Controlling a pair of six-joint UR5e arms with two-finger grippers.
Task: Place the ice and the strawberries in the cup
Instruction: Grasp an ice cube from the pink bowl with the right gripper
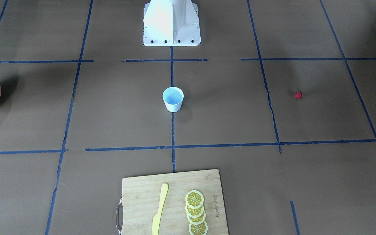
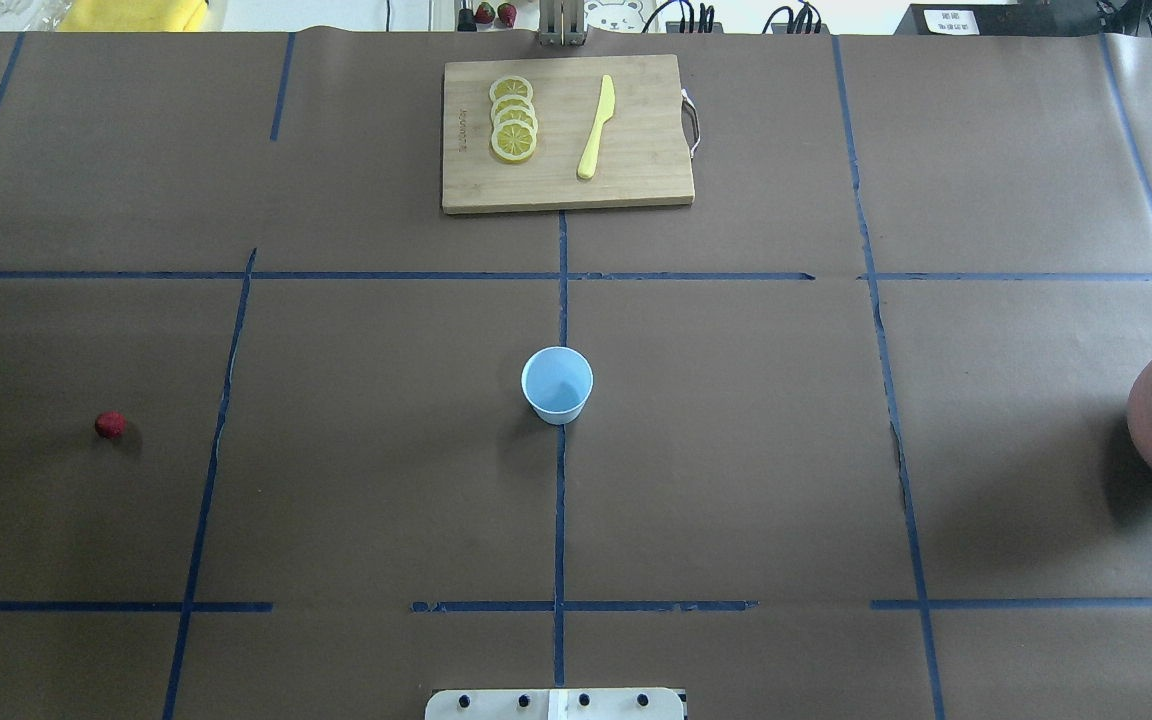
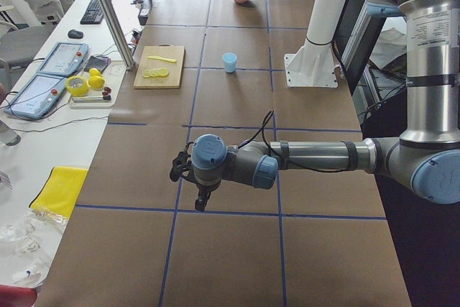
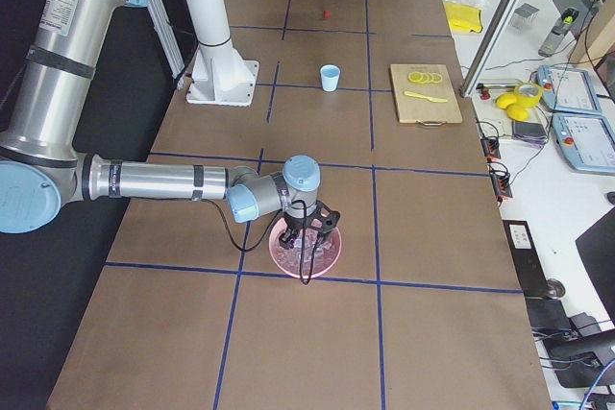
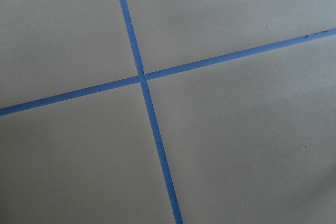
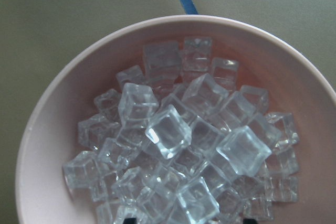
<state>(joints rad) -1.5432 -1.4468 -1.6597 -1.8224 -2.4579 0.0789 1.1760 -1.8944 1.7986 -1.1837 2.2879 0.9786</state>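
Note:
The pale blue cup stands upright at the table's middle, also in the front view. One dark red strawberry lies alone on the paper far to the cup's left. The ice is a heap of clear cubes in the pink bowl at the table's right edge. My right gripper hangs down into the bowl; its dark fingertips stand apart among the cubes, open and holding nothing. My left gripper hovers over bare paper near the table's left end; it is open.
A wooden cutting board at the far side holds several lemon slices and a yellow knife. The white robot base stands at the near side. Blue tape lines cross the brown paper.

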